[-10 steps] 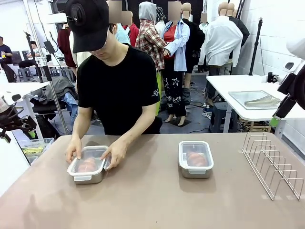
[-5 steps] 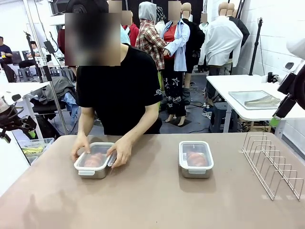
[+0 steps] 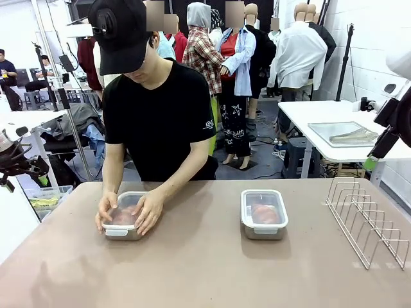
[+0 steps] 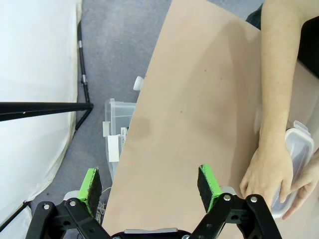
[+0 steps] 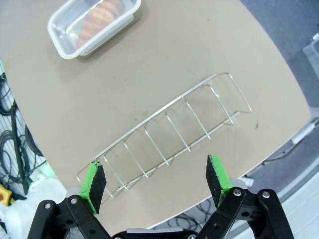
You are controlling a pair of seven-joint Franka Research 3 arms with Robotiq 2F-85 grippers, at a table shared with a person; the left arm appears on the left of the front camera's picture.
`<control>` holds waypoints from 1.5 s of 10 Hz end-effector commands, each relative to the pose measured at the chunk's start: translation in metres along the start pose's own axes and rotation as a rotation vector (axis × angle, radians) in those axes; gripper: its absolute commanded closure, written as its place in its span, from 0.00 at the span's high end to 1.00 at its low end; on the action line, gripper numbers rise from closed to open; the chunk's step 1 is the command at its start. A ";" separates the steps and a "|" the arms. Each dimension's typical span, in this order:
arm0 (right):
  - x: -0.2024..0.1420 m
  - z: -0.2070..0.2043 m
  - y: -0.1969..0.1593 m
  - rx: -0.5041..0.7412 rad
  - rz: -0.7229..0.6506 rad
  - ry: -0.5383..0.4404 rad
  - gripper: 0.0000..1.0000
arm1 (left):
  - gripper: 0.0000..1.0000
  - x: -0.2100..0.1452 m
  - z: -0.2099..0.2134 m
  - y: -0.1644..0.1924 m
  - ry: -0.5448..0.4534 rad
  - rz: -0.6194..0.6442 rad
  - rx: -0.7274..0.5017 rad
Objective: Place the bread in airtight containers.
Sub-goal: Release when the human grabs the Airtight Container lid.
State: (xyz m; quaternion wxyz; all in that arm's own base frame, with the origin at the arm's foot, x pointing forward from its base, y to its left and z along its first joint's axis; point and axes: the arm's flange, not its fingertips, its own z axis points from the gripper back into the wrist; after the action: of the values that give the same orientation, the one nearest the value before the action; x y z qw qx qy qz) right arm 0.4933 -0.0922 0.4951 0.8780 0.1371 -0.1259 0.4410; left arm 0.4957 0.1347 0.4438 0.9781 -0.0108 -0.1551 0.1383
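Two lidded airtight containers stand on the brown table (image 3: 205, 276). The person presses both hands (image 3: 146, 210) on the lid of the left container (image 3: 123, 231), and bread (image 3: 121, 217) shows between the hands. The right container (image 3: 264, 214) stands alone with its clear lid on and bread (image 3: 264, 213) inside. My left gripper (image 4: 149, 186) hangs open over the table's edge, apart from the person's hand (image 4: 266, 174) and that container (image 4: 295, 159). High above the wire rack (image 5: 169, 142), my right gripper (image 5: 155, 183) is open and holds nothing. The lidded container (image 5: 92, 22) with bread (image 5: 99, 17) lies farther off.
The wire rack (image 3: 367, 221) stands at the table's right end. A plastic bin (image 4: 115, 139) sits on the floor beside the table's left edge. The table's middle and front (image 3: 205, 269) are bare. A white side table with a metal tray (image 3: 340, 133) stands behind on the right.
The person shifted the left container slightly to the right and moved both hands onto its lid. Neither gripper has moved.
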 end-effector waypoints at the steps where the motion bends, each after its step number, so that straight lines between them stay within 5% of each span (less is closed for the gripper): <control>1: 0.001 0.001 -0.004 0.009 0.016 0.010 1.00 | 1.00 0.000 0.001 0.002 -0.002 0.002 0.002; 15: 0.001 0.001 -0.004 0.009 0.016 0.010 1.00 | 1.00 0.000 0.001 0.002 -0.002 0.002 0.002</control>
State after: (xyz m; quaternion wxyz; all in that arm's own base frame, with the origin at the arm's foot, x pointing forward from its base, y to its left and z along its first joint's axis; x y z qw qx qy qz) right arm 0.4933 -0.0922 0.4951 0.8780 0.1371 -0.1259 0.4411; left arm 0.4957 0.1347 0.4438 0.9781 -0.0108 -0.1551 0.1383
